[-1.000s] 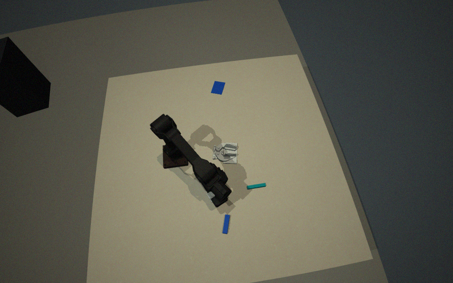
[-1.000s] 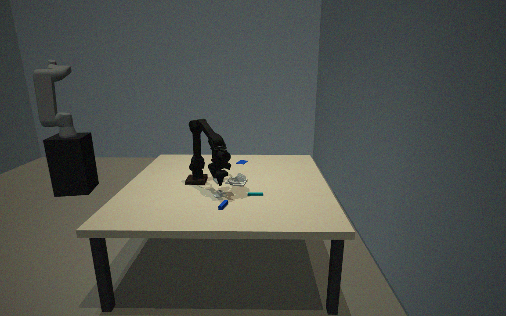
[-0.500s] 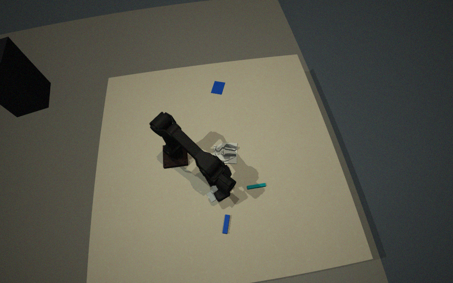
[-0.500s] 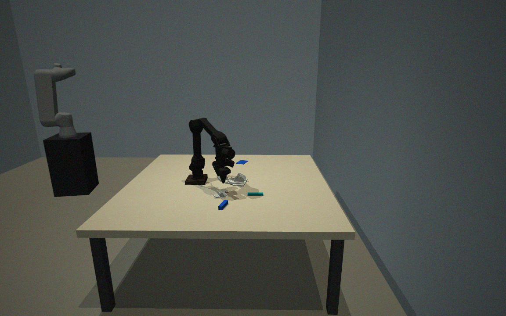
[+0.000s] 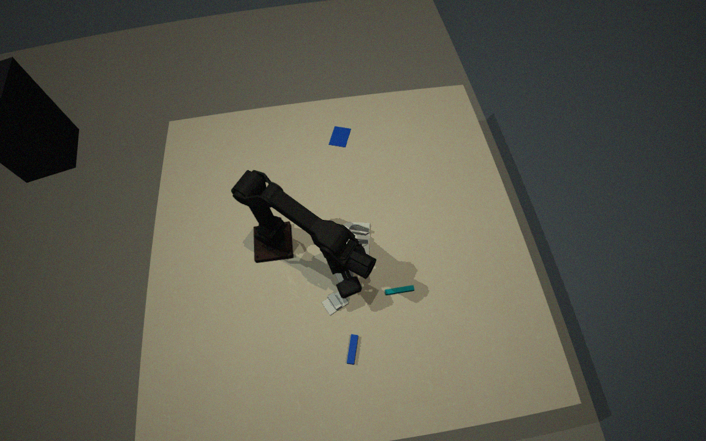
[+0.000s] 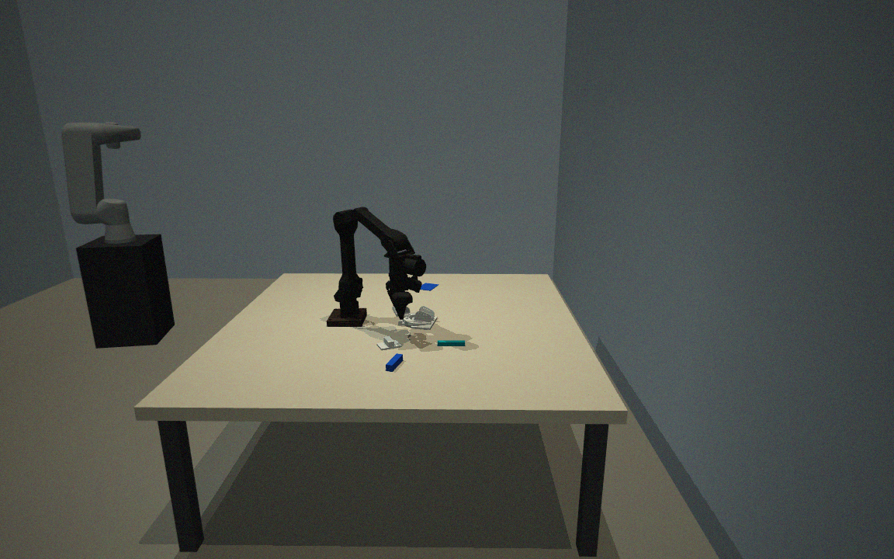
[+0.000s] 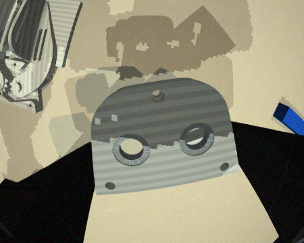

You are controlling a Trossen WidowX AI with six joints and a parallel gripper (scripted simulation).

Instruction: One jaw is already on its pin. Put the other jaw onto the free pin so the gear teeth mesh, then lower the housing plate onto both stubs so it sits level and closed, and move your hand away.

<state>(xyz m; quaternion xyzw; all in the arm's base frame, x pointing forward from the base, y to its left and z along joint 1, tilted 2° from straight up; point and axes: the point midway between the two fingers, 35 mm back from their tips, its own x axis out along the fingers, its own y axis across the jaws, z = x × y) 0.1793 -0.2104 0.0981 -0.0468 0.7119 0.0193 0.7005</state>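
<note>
My gripper (image 7: 161, 140) (image 5: 349, 288) (image 6: 401, 317) is shut on the grey housing plate (image 7: 165, 118), with one finger at each side edge. The plate is held above the table, its two ringed holes facing the wrist camera. The jaw assembly (image 7: 40, 72) (image 5: 364, 233) (image 6: 425, 317) lies away from the plate, at the upper left of the wrist view. Both jaws lie on its base, and their toothed hubs sit side by side with the teeth appearing to meet. The arm hides part of the assembly in the top view.
A small pale stepped stand (image 5: 335, 302) (image 6: 389, 343) is near the gripper. A blue bar (image 5: 352, 349) (image 6: 393, 362) (image 7: 295, 119) and a teal bar (image 5: 399, 290) (image 6: 451, 343) lie nearby. A blue square (image 5: 339, 136) (image 6: 429, 286) lies farther back. Another arm stands off the table.
</note>
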